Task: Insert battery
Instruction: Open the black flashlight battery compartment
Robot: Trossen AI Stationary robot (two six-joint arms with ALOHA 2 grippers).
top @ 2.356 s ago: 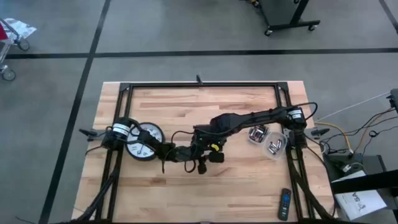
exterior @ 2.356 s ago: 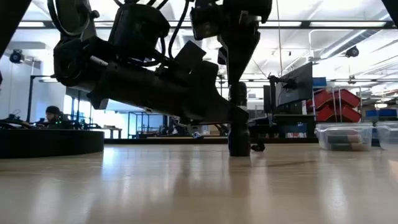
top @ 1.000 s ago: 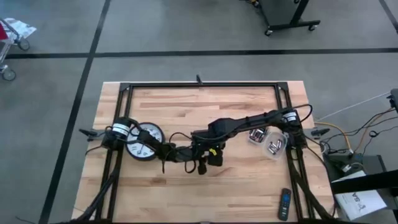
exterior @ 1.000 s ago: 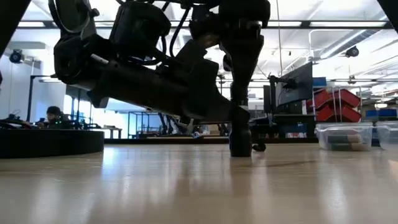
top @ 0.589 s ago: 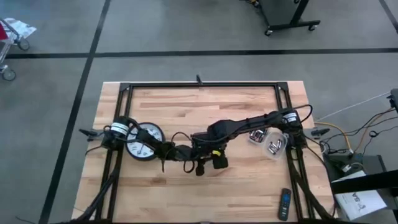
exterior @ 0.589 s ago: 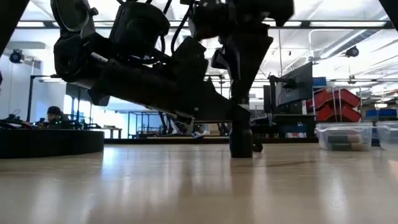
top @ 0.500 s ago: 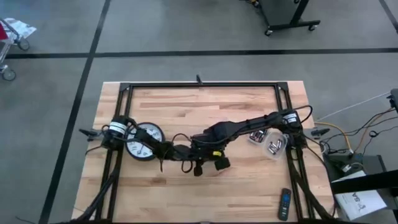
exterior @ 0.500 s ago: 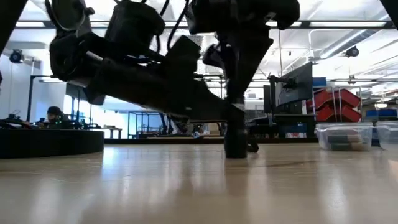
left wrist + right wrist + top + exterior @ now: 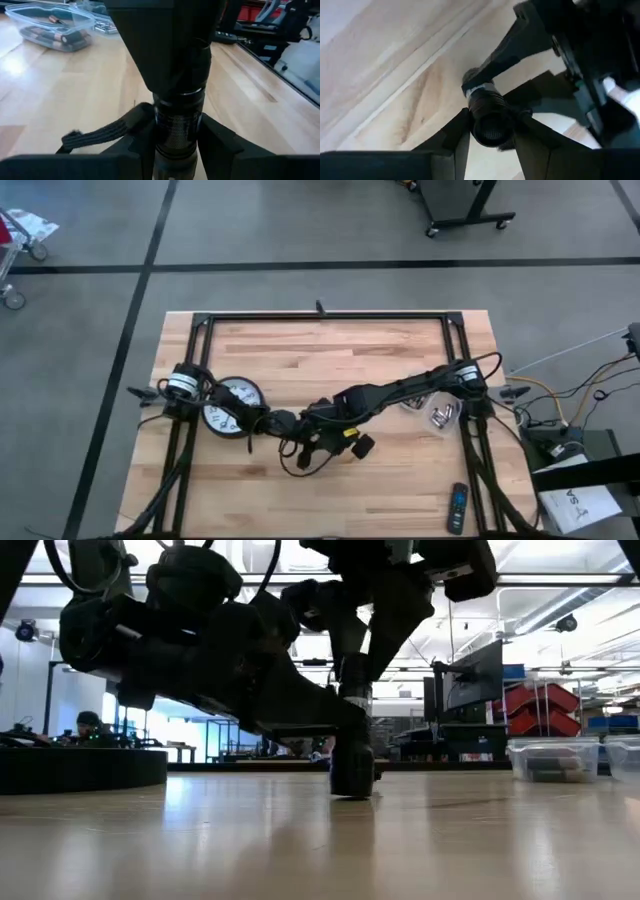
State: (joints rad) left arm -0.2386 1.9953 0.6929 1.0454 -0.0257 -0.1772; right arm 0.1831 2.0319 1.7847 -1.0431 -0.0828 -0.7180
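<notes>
High view, table: a pale wooden table [image 9: 320, 350] with both dark arms reaching in to meet near its middle.
High view, left gripper [image 9: 303, 440]: low at the meeting point, just beside the right gripper [image 9: 326, 427]; from above I cannot tell how the fingers stand.
High view, other things: a round clock [image 9: 232, 405] lies by the left arm's base, a clear tub [image 9: 440, 413] by the right arm's base, and a remote [image 9: 458, 508] sits at the near right corner.
Low view, flashlight [image 9: 352, 768]: a black cylinder standing upright, its lower end on the tabletop, dark arm parts crowding over it.
Left wrist view, grip: the left fingers [image 9: 220, 142] are closed on the flashlight's barrel from both sides; a black strap [image 9: 100, 132] trails off it.
Left wrist view, batteries [image 9: 60, 36]: lying in the clear tub, well apart from the flashlight.
Right wrist view, grip: the right fingers [image 9: 455, 136] are clamped on the flashlight's end, whose round face points toward the camera.
</notes>
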